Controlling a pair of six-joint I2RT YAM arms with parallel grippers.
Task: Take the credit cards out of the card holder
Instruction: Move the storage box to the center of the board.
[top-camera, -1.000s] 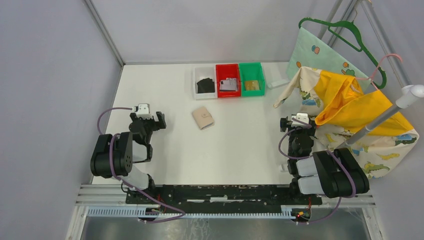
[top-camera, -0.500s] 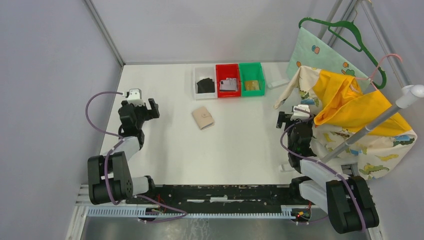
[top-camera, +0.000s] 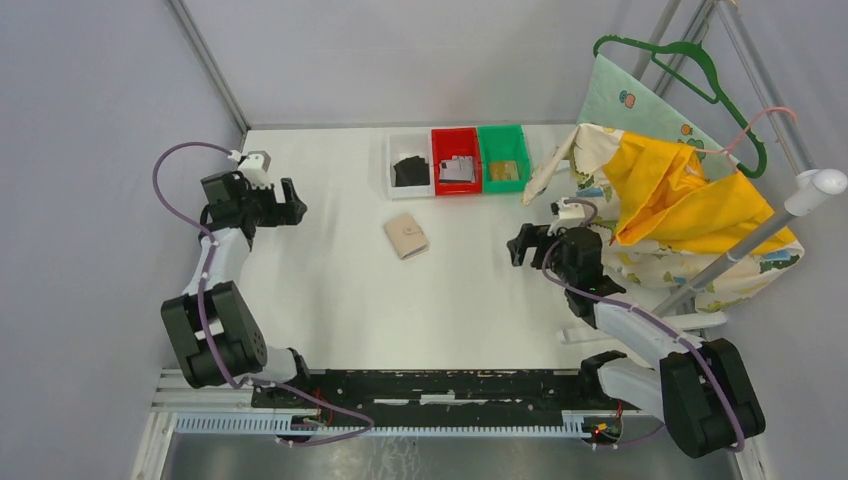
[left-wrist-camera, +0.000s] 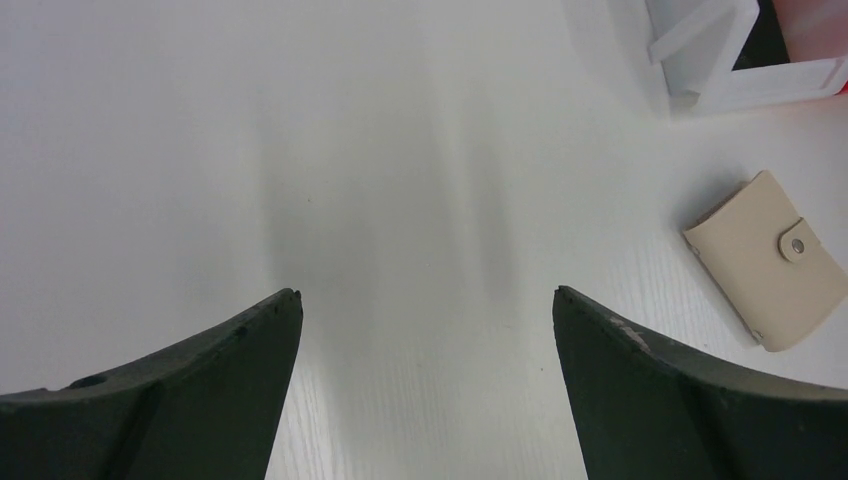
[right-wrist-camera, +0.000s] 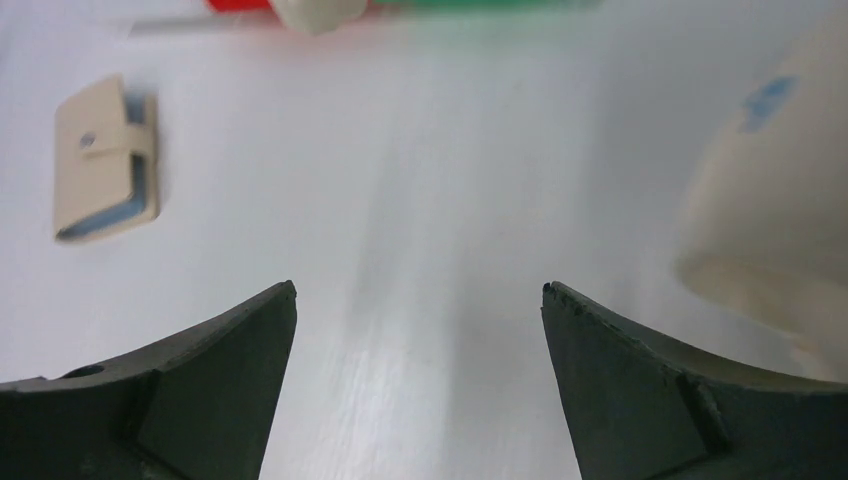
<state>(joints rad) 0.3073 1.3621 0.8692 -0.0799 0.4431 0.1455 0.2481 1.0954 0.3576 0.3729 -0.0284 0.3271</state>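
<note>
A white table (top-camera: 330, 290) seen from above, with two black robot arms reaching over it from the near edge; the small beige leather-like card holder (top-camera: 406, 236) lies flat near the middle of the table, folded shut with its snap tab fastened, well apart from both hands; the left hand (top-camera: 292, 203) hovers over bare table to the left of the holder with its two fingers spread wide and nothing between them, and its wrist view shows the holder (left-wrist-camera: 770, 262) off to the right; the right hand (top-camera: 518, 245) hovers to the right of the holder, likewise spread wide and empty, and its wrist view shows the holder (right-wrist-camera: 103, 160) off to the left with a bluish layer peeping between the covers; the task looks barely started, since the holder is closed, neither hand touches it, and no credit cards show at it; what is left appears to be everything: reaching the holder, undoing the snap, unfolding it and drawing the cards out; behind the holder, at the far side of the table, three small plastic bins stand touching in a row; the white bin (top-camera: 392, 165) on the left holds a black heap (top-camera: 410, 170); the red bin (top-camera: 456, 133) in the middle holds silvery-grey flat pieces (top-camera: 457, 168); the green bin (top-camera: 502, 130) on the right holds a gold-tan flat piece (top-camera: 503, 171); these may be cards, but they are too small to tell.
</note>
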